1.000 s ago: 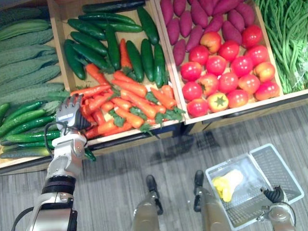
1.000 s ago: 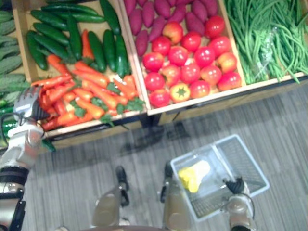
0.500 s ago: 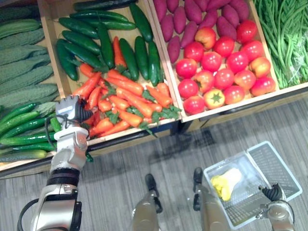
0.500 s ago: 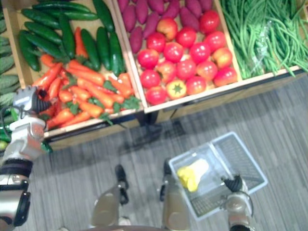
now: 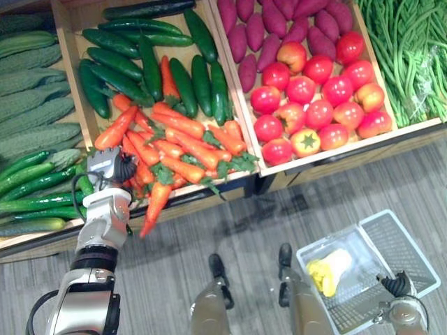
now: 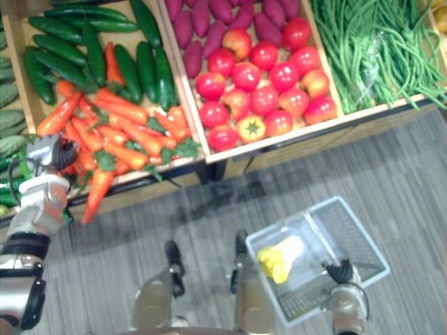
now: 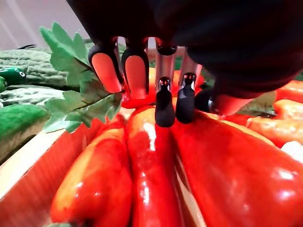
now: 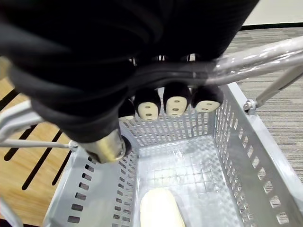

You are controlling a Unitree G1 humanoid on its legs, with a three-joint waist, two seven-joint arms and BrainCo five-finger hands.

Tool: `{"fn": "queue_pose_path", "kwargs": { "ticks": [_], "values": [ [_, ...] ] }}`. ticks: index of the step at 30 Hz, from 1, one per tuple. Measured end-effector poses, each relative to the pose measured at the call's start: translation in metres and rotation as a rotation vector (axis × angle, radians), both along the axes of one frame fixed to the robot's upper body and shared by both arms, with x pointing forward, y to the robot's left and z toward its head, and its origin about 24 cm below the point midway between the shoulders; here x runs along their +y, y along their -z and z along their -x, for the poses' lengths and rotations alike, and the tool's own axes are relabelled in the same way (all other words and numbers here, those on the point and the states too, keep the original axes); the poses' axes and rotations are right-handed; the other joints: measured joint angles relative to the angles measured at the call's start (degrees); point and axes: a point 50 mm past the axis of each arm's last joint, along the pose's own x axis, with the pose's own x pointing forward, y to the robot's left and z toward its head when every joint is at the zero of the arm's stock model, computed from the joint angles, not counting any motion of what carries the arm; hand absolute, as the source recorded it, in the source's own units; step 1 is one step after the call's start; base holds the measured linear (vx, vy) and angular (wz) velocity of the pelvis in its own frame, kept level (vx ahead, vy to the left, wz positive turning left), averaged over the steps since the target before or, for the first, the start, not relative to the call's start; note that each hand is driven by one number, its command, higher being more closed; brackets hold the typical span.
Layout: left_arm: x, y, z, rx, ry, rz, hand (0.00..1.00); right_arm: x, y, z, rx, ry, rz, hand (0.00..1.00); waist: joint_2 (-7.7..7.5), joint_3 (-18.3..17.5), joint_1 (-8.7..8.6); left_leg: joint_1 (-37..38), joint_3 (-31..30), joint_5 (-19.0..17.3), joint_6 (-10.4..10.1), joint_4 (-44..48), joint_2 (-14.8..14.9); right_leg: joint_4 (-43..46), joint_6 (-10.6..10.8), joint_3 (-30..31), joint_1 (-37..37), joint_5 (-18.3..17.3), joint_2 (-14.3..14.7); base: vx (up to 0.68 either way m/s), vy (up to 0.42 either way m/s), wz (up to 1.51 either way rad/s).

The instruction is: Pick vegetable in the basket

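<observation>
Orange carrots with green tops point(image 5: 183, 138) fill the front of a wooden crate. My left hand point(image 5: 112, 166) is at the pile's near left corner, its fingers point(image 7: 164, 106) curled down onto the carrots. One carrot point(image 5: 155, 204) beside the hand hangs tip-down over the crate's front edge. At the lower right my right hand point(image 5: 399, 285) is shut on the metal handle point(image 8: 246, 56) of a grey plastic basket point(image 5: 413, 244). A yellow and white vegetable point(image 5: 327, 268) lies inside the basket.
Dark cucumbers point(image 5: 126, 59) lie behind the carrots. Bitter gourds point(image 5: 38, 105) and green peppers point(image 5: 35, 183) are on the left. Tomatoes point(image 5: 318, 94), sweet potatoes point(image 5: 265, 24) and green beans point(image 5: 412, 56) fill the crates on the right. Grey floor point(image 5: 230, 230) lies between shelf and basket.
My left hand's fingers have curled shut on the carrots and the hand has drawn back toward the crate's front. One carrot has slid out over the edge. The camera has shifted a little.
</observation>
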Motion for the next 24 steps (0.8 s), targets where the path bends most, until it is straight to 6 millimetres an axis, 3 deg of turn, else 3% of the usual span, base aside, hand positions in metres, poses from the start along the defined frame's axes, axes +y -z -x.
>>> {"fn": "queue_pose_path", "kwargs": {
  "ticks": [1, 12, 24],
  "values": [
    [0.0, 0.0, 0.0, 0.001, -0.001, 0.0, 0.0, 0.0, 0.0, 0.0, 0.001, -0.002, 0.0, 1.0, -0.01, 0.0, 0.01, 0.0, 0.0, 0.0, 0.0, 0.0, 0.0, 0.0, 0.0, 0.0, 0.0, 0.0, 0.0, 0.0, 0.0, 0.0],
    [-0.005, 0.001, 0.004, -0.037, -0.008, 0.057, 0.0, 0.003, 0.005, 0.007, 0.032, -0.012, -0.022, 1.0, -0.43, -2.0, 0.11, 0.0, -1.2, 0.0, 0.0, 0.2, -0.1, -0.4, 0.0, -0.9, 0.9, 0.0, -0.2, 0.0, 0.001, 0.04],
    [-0.003, -0.016, 0.021, -0.149, -0.032, 0.031, 0.0, 0.009, 0.011, 0.011, 0.043, -0.004, -0.045, 1.0, -0.26, -4.5, 0.13, -0.1, -1.8, 0.2, 0.2, -0.1, -1.0, -0.6, 0.0, -1.1, 1.0, 0.0, -0.5, 0.0, 0.0, 0.0]
  ]
}}
